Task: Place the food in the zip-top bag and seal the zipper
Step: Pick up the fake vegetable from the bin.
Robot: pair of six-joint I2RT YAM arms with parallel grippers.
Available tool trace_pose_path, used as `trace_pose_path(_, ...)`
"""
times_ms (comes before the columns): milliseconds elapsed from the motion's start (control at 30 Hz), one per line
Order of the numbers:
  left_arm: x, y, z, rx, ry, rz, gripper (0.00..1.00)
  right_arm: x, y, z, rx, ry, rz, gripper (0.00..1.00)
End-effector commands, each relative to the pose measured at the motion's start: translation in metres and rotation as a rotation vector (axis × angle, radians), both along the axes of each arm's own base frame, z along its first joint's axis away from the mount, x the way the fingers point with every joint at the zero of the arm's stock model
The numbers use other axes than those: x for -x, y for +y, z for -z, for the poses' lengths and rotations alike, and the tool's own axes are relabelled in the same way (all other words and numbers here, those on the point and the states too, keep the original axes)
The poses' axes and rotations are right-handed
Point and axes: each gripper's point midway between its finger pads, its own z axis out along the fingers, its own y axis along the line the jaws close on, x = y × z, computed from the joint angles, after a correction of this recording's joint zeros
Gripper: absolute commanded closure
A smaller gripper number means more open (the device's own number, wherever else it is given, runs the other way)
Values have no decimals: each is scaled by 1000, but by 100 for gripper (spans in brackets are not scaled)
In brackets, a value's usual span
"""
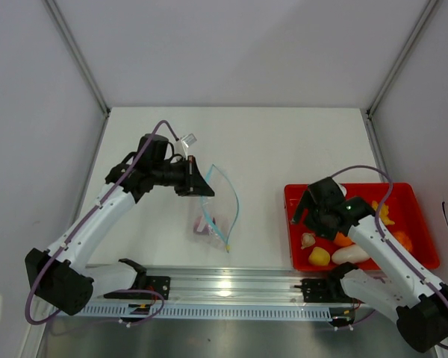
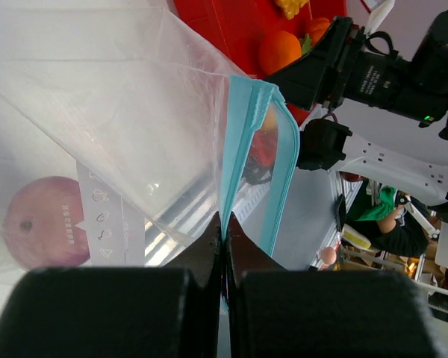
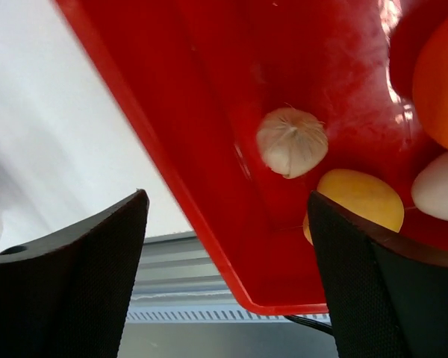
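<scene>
My left gripper [image 1: 203, 183] is shut on the light-blue zipper [image 1: 236, 206] edge of the clear zip-top bag [image 1: 216, 212] and holds it up with the mouth gaping. In the left wrist view the fingers [image 2: 206, 250] pinch the zipper [image 2: 243, 142], and a pinkish round piece [image 2: 45, 221] shows through the bag [image 2: 97, 112]. My right gripper [image 1: 313, 221] is open over the red tray's near-left corner. In the right wrist view the gripper [image 3: 228, 253] hangs above a garlic bulb [image 3: 292, 142], a yellow piece [image 3: 362, 205], a white piece [image 3: 440, 190] and an orange fruit [image 3: 440, 82].
The red tray [image 1: 418, 194] at the right holds the garlic [image 1: 308, 240], a yellow piece [image 1: 319, 256], a white piece [image 1: 351, 253], orange pieces [image 1: 402, 240] and small yellow pieces [image 1: 384, 212]. A metal rail [image 1: 231, 287] runs along the near edge.
</scene>
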Motion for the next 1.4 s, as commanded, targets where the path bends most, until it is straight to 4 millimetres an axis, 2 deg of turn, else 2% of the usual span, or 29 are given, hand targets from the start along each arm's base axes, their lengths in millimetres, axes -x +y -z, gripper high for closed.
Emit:
trace_pose_path(0, 1, -5, -15, 33, -35, 23, 99, 11, -12, 19, 41, 54, 117, 14)
trace_pose_path(67, 0, -3, -15, 23, -40, 21, 100, 16, -17, 32, 71, 87, 148, 14)
trace_pose_path(233, 0, -1, -15, 12, -47, 16, 100, 14, -27, 41, 123, 82, 203, 13)
trace_pose_path(533, 0, -2, -11, 10, -35, 19, 99, 18, -26, 68, 127, 126, 212, 18)
trace_pose_path(667, 0, -2, -9, 6, -32, 22, 99, 17, -25, 72, 120, 118, 204, 28)
trace_pose_path(733, 1, -1, -9, 5, -34, 23, 99, 17, -24, 73, 112, 113, 200, 40)
trace_pose_path(900, 1, -1, -4, 2, -30, 22, 99, 16, -23, 73, 108, 102, 196, 60)
trace_pose_path(933, 2, -1, -2, 1, -24, 23, 99, 12, -23, 70, 107, 89, 197, 64)
trace_pose_path(1000, 2, -1, -1, 0, -23, 23, 100, 9, -26, 64, 128, 69, 195, 66)
trace_pose_path(1133, 2, -1, 2, 3, -18, 23, 99, -15, -33, 30, 189, -29, 156, 73)
trace_pose_path(1167, 3, -2, 2, 4, -18, 26, 99, -26, -31, 10, 186, -75, 151, 76)
trace_pose_path(1200, 2, -1, 3, 3, -16, 24, 100, -32, -33, 0, 211, -102, 129, 83)
trace_pose_path(1300, 2, -2, 4, 4, -14, 23, 99, -53, -23, -40, 181, -201, 84, 84)
trace_pose_path(1333, 2, -2, 4, 5, -12, 23, 99, -55, -15, -50, 158, -219, 20, 84)
trace_pose_path(1367, 2, -2, 5, 6, -9, 25, 100, -64, -4, -71, 110, -279, -15, 84)
